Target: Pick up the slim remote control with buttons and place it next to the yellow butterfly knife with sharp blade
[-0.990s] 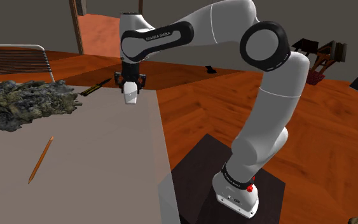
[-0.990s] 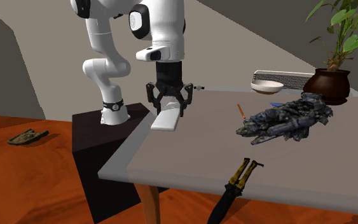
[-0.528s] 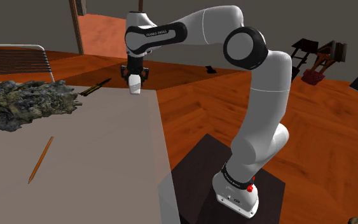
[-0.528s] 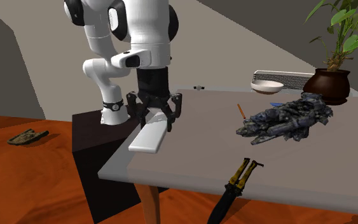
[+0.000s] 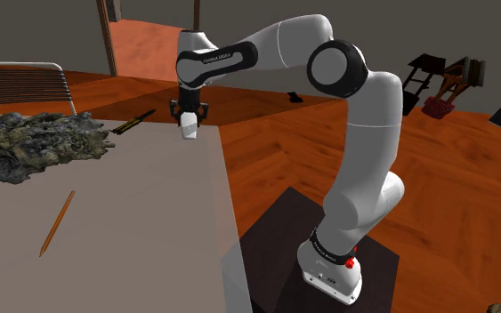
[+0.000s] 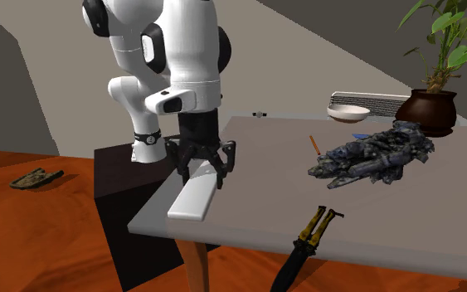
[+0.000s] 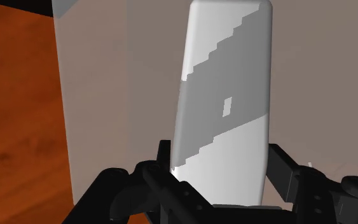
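White and dark-jointed, the arm rises from its stand, bends at a high elbow and stretches across to the shoulder view's left. Its wrist turns down over the far corner of the grey surface. The black claw points steeply downward there, close to the surface's edge.

The claw is clenched on a slim, plain white slab-shaped remote control. In the wrist view its 2 fingers press the remote's long sides near one end. The rest of the remote reaches out beyond the claw, with grey surface beneath it and orange wooden floor just beside.

In the second exterior view the remote slants down and forward from the claw, low over the surface's edge. Whether its free end touches the surface I cannot tell.

The butterfly knife with yellow handles and a black blade lies at the near edge in that view, its blade overhanging. It sits to the remote's right with a clear gap between them.
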`<state>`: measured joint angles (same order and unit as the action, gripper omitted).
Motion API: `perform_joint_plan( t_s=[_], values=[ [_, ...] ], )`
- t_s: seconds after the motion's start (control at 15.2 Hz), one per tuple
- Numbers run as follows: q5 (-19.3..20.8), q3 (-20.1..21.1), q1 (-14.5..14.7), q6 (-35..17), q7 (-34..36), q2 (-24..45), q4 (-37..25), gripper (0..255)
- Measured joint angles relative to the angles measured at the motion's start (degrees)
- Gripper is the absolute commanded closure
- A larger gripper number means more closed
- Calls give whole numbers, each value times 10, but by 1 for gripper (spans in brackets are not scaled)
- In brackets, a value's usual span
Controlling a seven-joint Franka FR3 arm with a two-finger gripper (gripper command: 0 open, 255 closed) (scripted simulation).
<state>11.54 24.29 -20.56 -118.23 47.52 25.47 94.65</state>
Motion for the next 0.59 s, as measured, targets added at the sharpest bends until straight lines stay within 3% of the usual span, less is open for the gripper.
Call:
perform_joint_plan(
  t_s=[0.59],
  values=[
    [10, -5, 3, -39, 7, 19, 21, 255]
  ],
)
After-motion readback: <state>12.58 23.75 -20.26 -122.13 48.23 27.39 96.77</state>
